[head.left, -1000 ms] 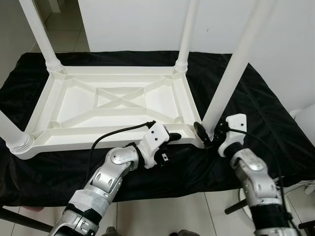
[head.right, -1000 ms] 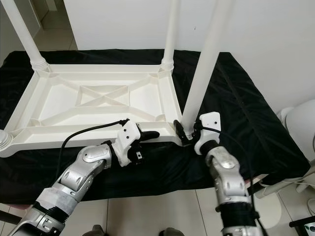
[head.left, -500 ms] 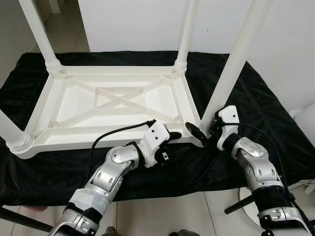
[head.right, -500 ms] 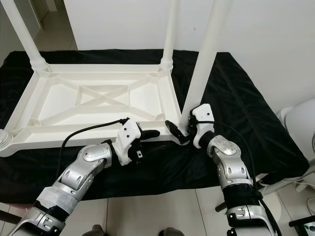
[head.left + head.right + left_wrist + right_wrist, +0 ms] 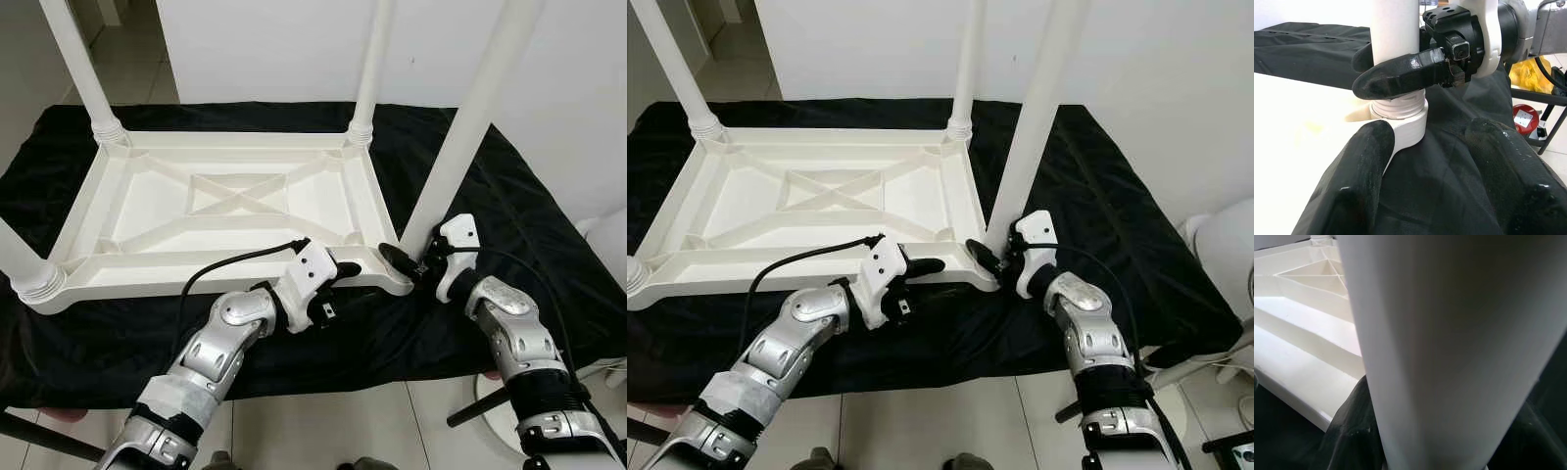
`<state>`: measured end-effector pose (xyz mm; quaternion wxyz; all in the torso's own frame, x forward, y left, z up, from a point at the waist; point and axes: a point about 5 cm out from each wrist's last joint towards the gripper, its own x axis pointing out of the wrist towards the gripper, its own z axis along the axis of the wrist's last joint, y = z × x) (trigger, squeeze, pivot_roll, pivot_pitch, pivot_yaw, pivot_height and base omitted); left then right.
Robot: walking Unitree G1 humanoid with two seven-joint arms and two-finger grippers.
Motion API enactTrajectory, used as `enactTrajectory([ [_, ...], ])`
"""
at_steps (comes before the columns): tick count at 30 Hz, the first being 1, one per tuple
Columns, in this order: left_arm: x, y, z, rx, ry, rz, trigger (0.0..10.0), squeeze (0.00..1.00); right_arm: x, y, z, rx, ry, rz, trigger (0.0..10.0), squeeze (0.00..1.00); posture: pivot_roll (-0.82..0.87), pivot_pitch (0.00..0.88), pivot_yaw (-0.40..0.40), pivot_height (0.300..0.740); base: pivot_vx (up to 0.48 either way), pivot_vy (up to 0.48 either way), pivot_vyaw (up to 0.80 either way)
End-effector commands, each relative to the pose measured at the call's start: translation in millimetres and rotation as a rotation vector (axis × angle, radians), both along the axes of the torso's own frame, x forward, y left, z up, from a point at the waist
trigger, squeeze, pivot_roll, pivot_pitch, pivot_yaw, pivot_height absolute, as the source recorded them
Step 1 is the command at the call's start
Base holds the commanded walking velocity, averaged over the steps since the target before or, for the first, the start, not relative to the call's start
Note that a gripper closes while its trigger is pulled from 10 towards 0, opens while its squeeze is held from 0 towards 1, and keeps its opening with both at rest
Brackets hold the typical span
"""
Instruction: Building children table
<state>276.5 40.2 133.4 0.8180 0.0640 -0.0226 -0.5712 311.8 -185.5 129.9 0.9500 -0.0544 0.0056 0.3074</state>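
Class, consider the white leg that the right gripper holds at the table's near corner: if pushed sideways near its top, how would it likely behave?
The leg is a long, smooth tube, so it would probably stay stiff yet lever hard on its threaded base. It stands upright in its corner socket, but it may wobble. The right gripper could slip on the glossy plastic.

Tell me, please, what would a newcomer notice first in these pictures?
Most striking is the white plastic table lying upside down on a black cloth, its legs pointing up. At its near right corner the right gripper clasps the base of the near right leg, just above the threaded socket. The left gripper rests at the table's near edge beside that corner, fingers open.
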Motion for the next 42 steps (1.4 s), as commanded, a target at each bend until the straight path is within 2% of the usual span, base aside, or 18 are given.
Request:
enactTrajectory([
  [1,1.0,-2.0,2,0.006,-0.006,-0.032,10.0,0.00,-3.6,1.3,-8,0.026,0.039,-0.016,10.0,0.00,0.00,0.000,-0.028,0.740,0.000,0.000,0.00],
  [6,0.6,-2.0,2,0.008,-0.007,-0.035,10.0,0.00,-2.1,2.2,-7,0.036,0.046,-0.063,10.0,0.00,0.01,0.000,-0.031,0.740,0.000,0.000,0.00],
  [7,0.6,-1.4,2,0.009,-0.007,-0.033,10.0,0.00,1.4,4.2,-6,0.027,0.050,-0.160,10.0,0.00,0.01,0.000,-0.031,0.740,0.000,0.000,0.00],
  [8,0.6,-1.4,2,0.009,-0.007,-0.033,10.0,0.00,1.4,4.2,-6,0.027,0.050,-0.160,10.0,0.00,0.01,0.000,-0.031,0.740,0.000,0.000,0.00],
  [12,-0.6,-0.4,1,0.009,-0.006,-0.029,10.0,0.00,4.0,13.8,-6,0.044,0.059,-0.345,10.0,0.00,0.01,0.000,-0.035,0.740,0.000,0.000,0.00],
  [15,-0.9,-0.2,1,0.010,-0.005,-0.028,10.0,0.00,3.7,17.5,-7,0.060,0.069,-0.394,10.0,0.00,0.00,0.000,-0.036,0.740,0.000,0.000,0.00],
  [17,0.1,-0.6,0,0.012,-0.004,-0.024,10.0,0.00,2.7,25.7,-10,0.113,0.080,-0.495,10.0,0.00,0.00,0.000,-0.038,0.740,0.000,0.000,0.00],
  [21,0.2,-0.7,0,0.011,-0.005,-0.023,10.0,0.00,2.4,26.9,-11,0.114,0.080,-0.510,10.0,0.00,0.00,0.000,-0.038,0.740,0.000,0.000,0.00],
  [22,1.3,-2.4,0,0.008,-0.007,-0.022,10.0,0.00,-0.6,32.9,-16,0.135,0.091,-0.651,10.0,0.00,0.00,0.000,-0.043,0.740,0.000,0.000,0.00],
  [24,1.3,-2.4,0,0.008,-0.007,-0.022,10.0,0.00,-0.6,32.9,-16,0.135,0.091,-0.651,10.0,0.00,0.00,0.000,-0.043,0.740,0.000,0.000,0.00],
  [26,2.2,-3.2,0,0.007,-0.009,-0.019,10.0,0.00,-4.7,41.5,-17,0.167,0.092,-0.739,10.0,0.00,0.00,0.000,-0.049,0.740,0.000,0.000,0.00],
  [27,2.2,-3.2,0,0.007,-0.009,-0.019,10.0,0.00,-4.7,41.5,-17,0.167,0.092,-0.739,10.0,0.00,0.00,0.000,-0.049,0.740,0.000,0.000,0.00],
  [30,3.7,-1.2,0,0.005,-0.012,-0.009,10.0,0.00,-12.1,58.3,-15,0.198,0.076,-0.737,10.0,0.00,0.00,0.000,-0.063,0.740,0.000,0.000,0.00],
  [32,4.2,-0.8,0,0.005,-0.012,-0.005,10.0,0.00,-13.7,60.2,-14,0.195,0.070,-0.725,10.0,0.00,0.00,0.000,-0.065,0.740,0.000,0.000,0.00],
  [34,4.6,-0.8,0,0.005,-0.013,-0.001,10.0,0.00,-15.2,60.8,-14,0.193,0.064,-0.709,10.0,0.00,0.00,0.000,-0.066,0.740,0.000,0.000,0.00],
  [37,6.2,-3.6,2,-0.005,-0.018,0.004,10.0,0.00,-19.9,51.9,-16,0.174,0.058,-0.723,10.0,0.00,-0.01,0.000,-0.075,0.740,0.000,0.000,0.00],
  [38,7.0,-3.6,2,-0.006,-0.020,0.004,10.0,0.00,-20.3,52.1,-15,0.189,0.055,-0.716,10.0,1.00,-0.01,0.000,-0.074,0.740,0.000,0.000,0.00],
  [42,7.7,-4.0,2,-0.007,-0.021,0.005,10.0,0.00,-20.8,51.8,-14,0.192,0.051,-0.711,10.0,1.00,-0.01,0.000,-0.074,0.740,0.000,0.000,0.00],
])
